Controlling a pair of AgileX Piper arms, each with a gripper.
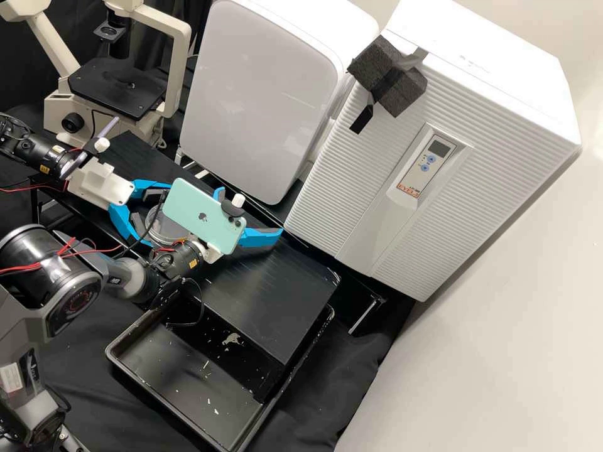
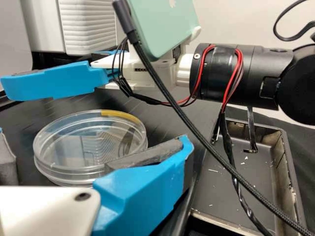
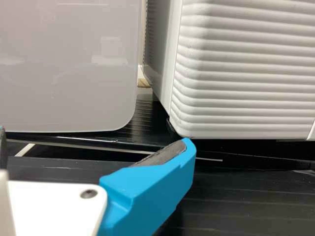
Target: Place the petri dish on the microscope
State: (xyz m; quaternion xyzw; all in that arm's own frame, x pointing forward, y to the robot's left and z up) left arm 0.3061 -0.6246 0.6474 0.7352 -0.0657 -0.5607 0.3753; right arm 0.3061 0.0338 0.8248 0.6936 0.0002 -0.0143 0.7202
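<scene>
The petri dish (image 2: 74,142) is seen lying flat on the black desk (image 1: 276,276), with a yellow strip marked along part of its rim. In the high view, the left tool (image 1: 157,216) is held low beside it, blue fingers spread wide, the dish lying in front of and partly between them. In the left wrist view, part of the dish is hidden by one grey-padded finger (image 2: 142,191); whether the two touch cannot be told, but no grip is closed on the dish. The right tool (image 1: 251,211) is held over the desk farther along, also opened wide, with nothing grasped; in the right wrist view, a gap is left between its fingers (image 3: 152,184). A mint-green phone (image 1: 200,216) is mounted on the right arm, and a black cable (image 2: 197,142) is seen crossing in front of that arm in the left wrist view. The beige microscope (image 1: 179,69) is set behind the left arm, its black stage (image 1: 116,94) bearing no dish. Beyond the desk, a glossy-fronted white appliance (image 1: 257,94) is placed beside a ribbed white cabinet (image 1: 377,169), to which a dark foam block (image 1: 389,75) is attached near the top. Below the desk's near edge, a black tray (image 1: 129,370) is strewn with pale flecks.
</scene>
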